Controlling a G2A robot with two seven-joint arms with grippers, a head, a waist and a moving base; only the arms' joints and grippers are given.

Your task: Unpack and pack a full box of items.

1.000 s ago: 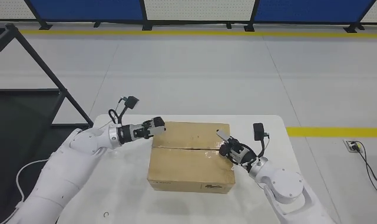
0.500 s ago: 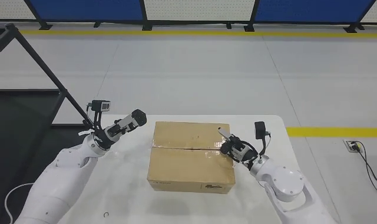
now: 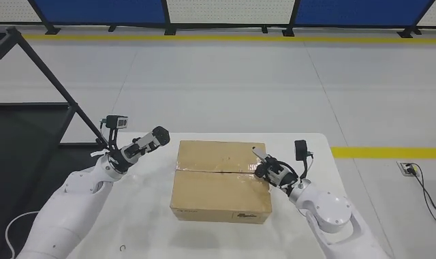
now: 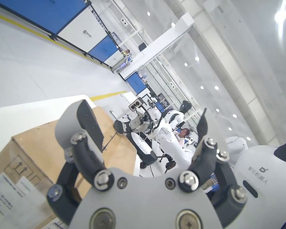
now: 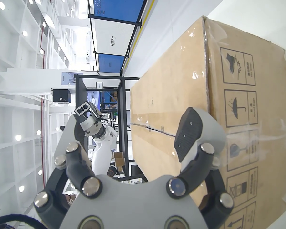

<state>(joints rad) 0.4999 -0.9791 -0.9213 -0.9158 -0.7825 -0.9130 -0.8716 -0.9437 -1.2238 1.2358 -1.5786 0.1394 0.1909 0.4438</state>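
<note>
The white desk (image 3: 150, 218) had a rounded corner at the back. One big brown box (image 3: 221, 180) sat flat on it, near the middle. The box's flaps were shut, with shiny tape along the line where they met. A small dark thing (image 3: 122, 247) lay on the desk near the front edge, well apart from the box.

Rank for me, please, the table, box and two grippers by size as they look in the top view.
1. table
2. box
3. left gripper and right gripper: these look alike, so unranked.
</note>
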